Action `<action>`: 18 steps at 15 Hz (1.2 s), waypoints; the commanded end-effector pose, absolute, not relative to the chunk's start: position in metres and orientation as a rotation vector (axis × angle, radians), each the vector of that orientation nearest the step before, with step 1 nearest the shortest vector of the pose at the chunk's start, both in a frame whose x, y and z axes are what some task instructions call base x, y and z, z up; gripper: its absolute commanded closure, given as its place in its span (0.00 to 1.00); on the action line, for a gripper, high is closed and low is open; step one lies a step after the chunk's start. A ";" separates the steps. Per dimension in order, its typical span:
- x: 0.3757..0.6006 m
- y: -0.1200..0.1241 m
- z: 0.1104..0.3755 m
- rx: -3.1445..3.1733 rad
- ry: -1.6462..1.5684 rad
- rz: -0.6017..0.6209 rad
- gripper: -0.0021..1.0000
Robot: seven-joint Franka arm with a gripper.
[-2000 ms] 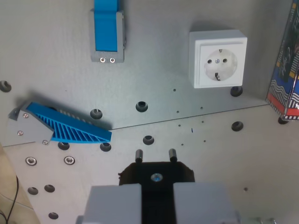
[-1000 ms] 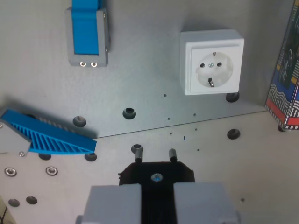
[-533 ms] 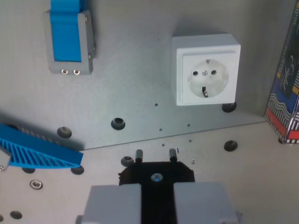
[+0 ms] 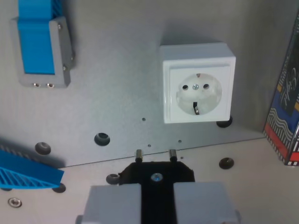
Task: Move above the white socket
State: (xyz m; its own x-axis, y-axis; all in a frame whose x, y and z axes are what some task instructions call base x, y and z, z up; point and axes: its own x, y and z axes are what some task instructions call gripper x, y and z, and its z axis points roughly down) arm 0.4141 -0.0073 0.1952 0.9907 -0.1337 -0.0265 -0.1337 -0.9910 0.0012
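The white socket [image 4: 198, 89] is a square wall-type outlet on the grey metal plate [image 4: 117, 93], right of centre in the wrist view. Its round recess shows two holes and a small metal clip. My gripper [image 4: 157, 198] fills the bottom centre, its grey fingers [image 4: 116, 203] shut on a black plug [image 4: 156, 173]. The plug's two metal pins [image 4: 172, 153] point toward the socket and end a little below and to the wrist view's left of it.
A grey holder with a blue insert [image 4: 41, 49] sits at the upper left. A blue ribbed wedge [image 4: 25, 170] lies at the lower left edge. A patterned box [image 4: 286, 112] stands at the right edge. Several bolt holes [image 4: 102, 138] dot the plate.
The camera has moved toward the socket: the socket has grown and slid left and down in the view, and the blue parts have slipped toward the left edge. The plug stays gripped.
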 end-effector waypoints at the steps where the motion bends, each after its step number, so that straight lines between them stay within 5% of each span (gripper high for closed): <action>1: 0.410 -0.017 0.178 -3.131 0.174 -0.102 1.00; 18: 0.398 -0.043 0.116 -3.141 0.174 -0.123 1.00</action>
State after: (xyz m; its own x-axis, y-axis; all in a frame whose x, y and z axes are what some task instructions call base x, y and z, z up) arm 0.4027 -0.0375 0.1238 0.9913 -0.1283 -0.0308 -0.1286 -0.9917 -0.0077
